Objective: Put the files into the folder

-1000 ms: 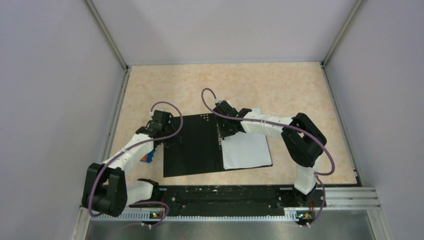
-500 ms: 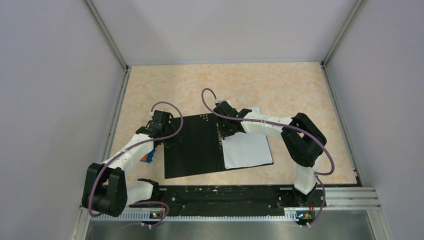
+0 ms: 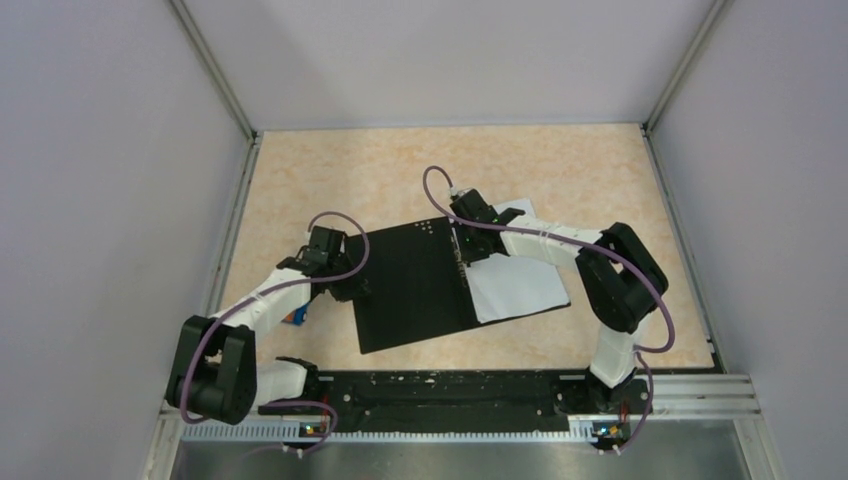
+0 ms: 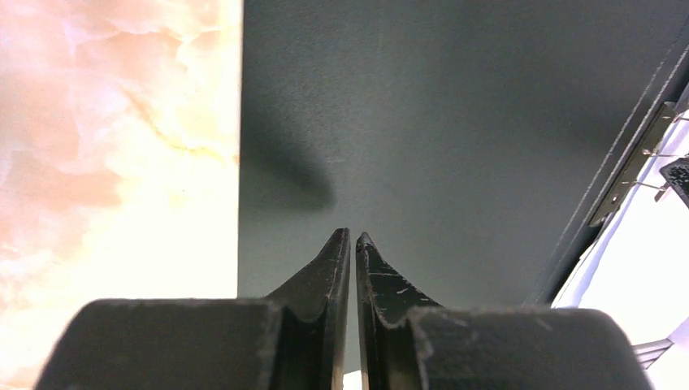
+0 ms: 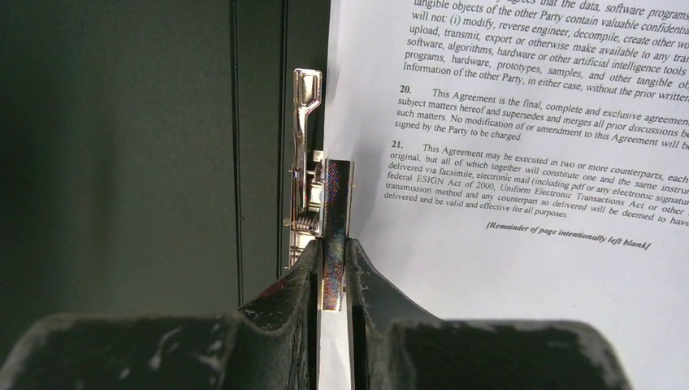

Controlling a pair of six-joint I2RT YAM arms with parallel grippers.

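The folder (image 3: 410, 285) lies open on the table, black inside up, turned slightly askew. The files (image 3: 520, 285), white sheets with black text, lie on its right half. My right gripper (image 3: 462, 250) is shut on the raised lever (image 5: 336, 203) of the metal spine clip (image 5: 305, 162), at the left edge of the files (image 5: 520, 162). My left gripper (image 3: 345, 285) is shut and empty, its tips (image 4: 353, 237) over the folder's left flap (image 4: 455, 122) near its outer edge. The clip (image 4: 630, 175) shows at the right of the left wrist view.
A small blue-and-orange block (image 3: 294, 316) lies on the table left of the folder, beside my left arm. Grey walls close in the left, right and far sides. A black rail (image 3: 450, 390) runs along the near edge.
The folder with the files has slid right and turned slightly counterclockwise. My right gripper moved right and farther away with the clip. My left gripper barely moved.
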